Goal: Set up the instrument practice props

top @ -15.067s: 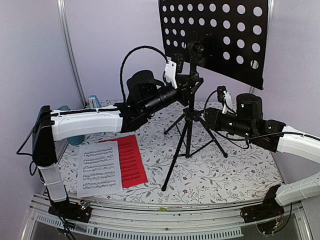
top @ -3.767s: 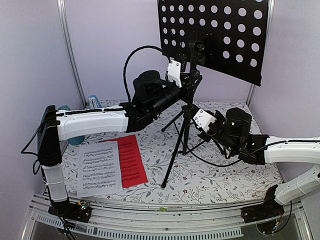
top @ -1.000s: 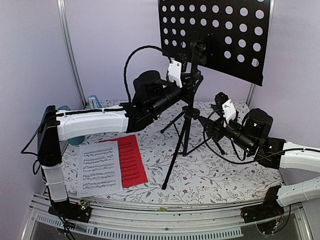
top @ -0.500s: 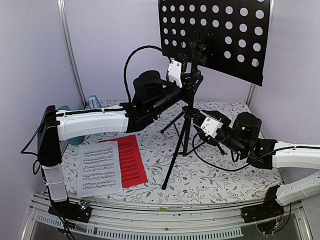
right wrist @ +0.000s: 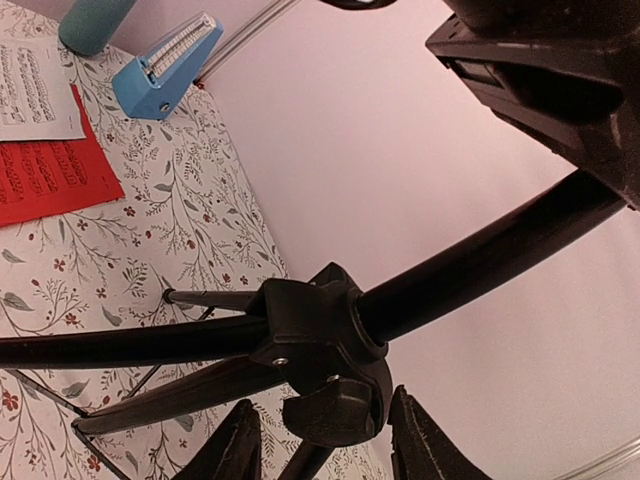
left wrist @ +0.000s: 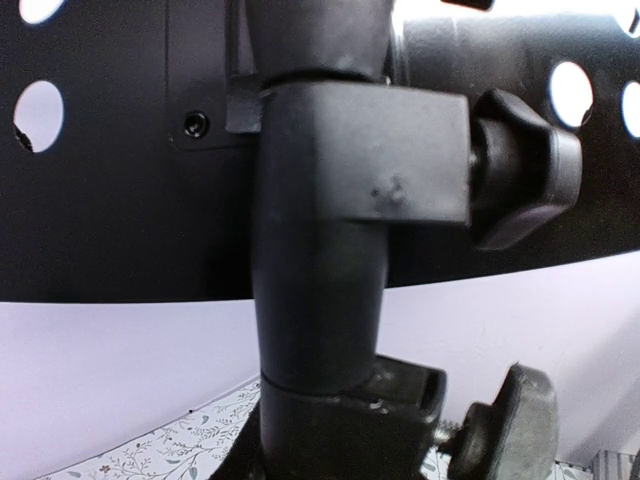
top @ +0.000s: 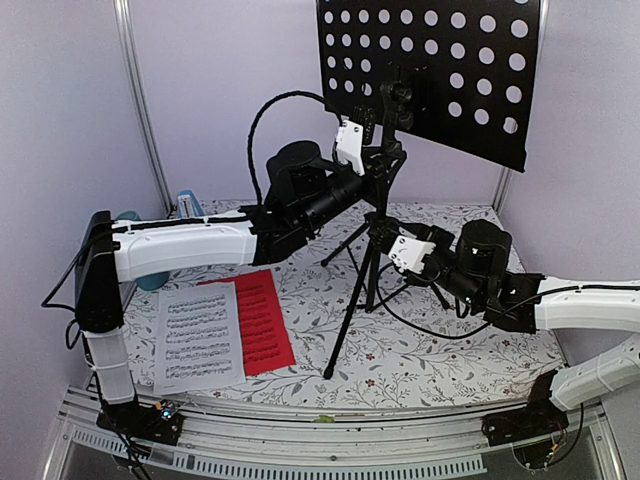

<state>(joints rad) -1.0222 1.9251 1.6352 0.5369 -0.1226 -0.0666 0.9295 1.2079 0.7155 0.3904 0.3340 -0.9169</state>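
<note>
Stand: the black music stand [top: 430, 75] rises at the far middle of the flowered counter [top: 440, 350], legs spread, perforated desk high.
Left pincer: the left pincer [top: 378, 160] looks clamped on the post just under the desk; its own view hides the grip.
Right pincer: the right pincer [right wrist: 325, 400] is partly open, fingers [right wrist: 235, 450] either side of the knob [right wrist: 330, 412] beneath the tripod hub [right wrist: 320, 340], holding nothing.
Risk: a loosened knob could let the legs fold or the post drop.
Cause: an off-centre bite, or a twist fighting the upper hold, may tip the top-heavy stand.
In its path: white sheet [top: 198, 335] and red sheet [top: 262, 320] near left; blue metronome [right wrist: 165, 68] far left.
</note>
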